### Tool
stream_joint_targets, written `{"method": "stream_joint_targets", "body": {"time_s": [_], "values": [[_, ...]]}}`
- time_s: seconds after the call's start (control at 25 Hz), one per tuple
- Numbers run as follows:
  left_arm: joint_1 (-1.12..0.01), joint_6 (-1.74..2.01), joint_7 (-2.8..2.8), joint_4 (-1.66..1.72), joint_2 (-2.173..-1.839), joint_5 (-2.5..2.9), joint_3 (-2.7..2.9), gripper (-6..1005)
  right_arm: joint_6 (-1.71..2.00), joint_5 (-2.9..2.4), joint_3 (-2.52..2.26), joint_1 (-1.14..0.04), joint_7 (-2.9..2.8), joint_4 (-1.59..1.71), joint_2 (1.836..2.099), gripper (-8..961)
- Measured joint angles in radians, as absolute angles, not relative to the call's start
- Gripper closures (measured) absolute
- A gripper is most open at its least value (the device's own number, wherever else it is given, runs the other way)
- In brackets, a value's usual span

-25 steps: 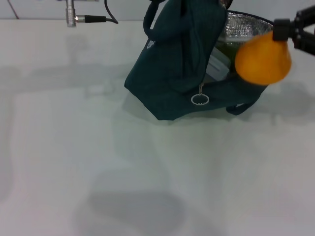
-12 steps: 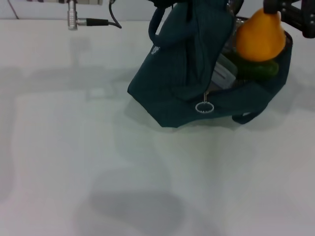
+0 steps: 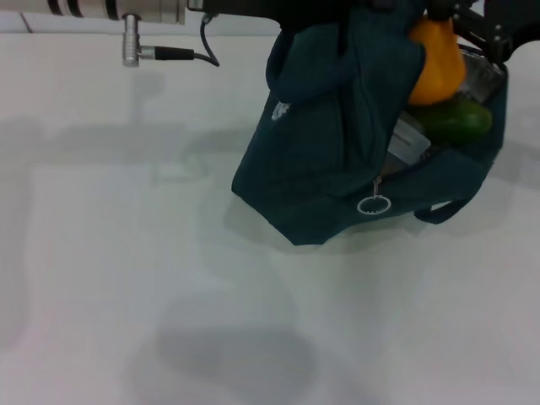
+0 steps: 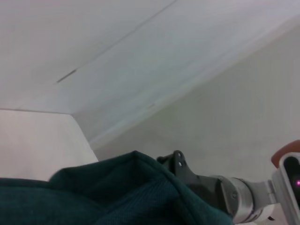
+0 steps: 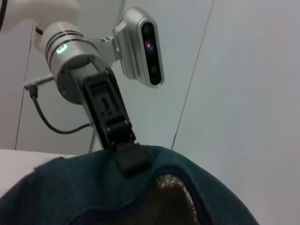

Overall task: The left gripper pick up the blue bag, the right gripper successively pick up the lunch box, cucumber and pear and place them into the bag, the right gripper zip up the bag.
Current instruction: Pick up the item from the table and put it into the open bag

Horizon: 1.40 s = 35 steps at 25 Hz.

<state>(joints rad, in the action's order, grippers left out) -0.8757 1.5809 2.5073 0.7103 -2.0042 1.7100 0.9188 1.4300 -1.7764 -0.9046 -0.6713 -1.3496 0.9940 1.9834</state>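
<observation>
Lowering the round orange-yellow pear (image 3: 436,61) into the dark blue fabric bag (image 3: 337,143) is the step in hand, judging by the head view: the fruit sits at the bag's open mouth at about one o'clock, just above the glossy green cucumber (image 3: 456,123), with a pale lunch box (image 3: 408,142) showing beneath. The right gripper (image 3: 472,21) is on the pear's top, jaws pinching it. The bag rests on the white bench (image 3: 126,253), its silver ring zip pull (image 3: 373,204) hanging at its front. A good release, I judge, waits until the pear is resting among the contents.

From the left wrist, blue cloth fills the near edge; the other arm is beyond.

From the right wrist, the left gripper (image 5: 123,140) has its jaws pinching the bag's rim, holding the mouth open.
</observation>
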Motion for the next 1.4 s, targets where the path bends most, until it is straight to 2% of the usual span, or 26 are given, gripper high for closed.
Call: {"method": "stream_joint_targets", "body": {"time_s": [0.24,0.72,1.4], "values": [[-0.877,1.602,2.517,0.71,-2.01,1.7,0.92,952,1.397,-1.783,-0.928,-0.674,-1.316,0.971,1.997,914],[-0.868,1.605,2.516,0.71,-2.011,1.693,0.919,952,1.558,-1.778,-0.937,-0.676,-1.375,0.996,1.996,912],[-0.856,1.625,2.519,0.709,-2.017,1.683,0.919,952,1.482,-1.749,-0.915,-0.672,-1.348,0.976,2.011,910]]}}
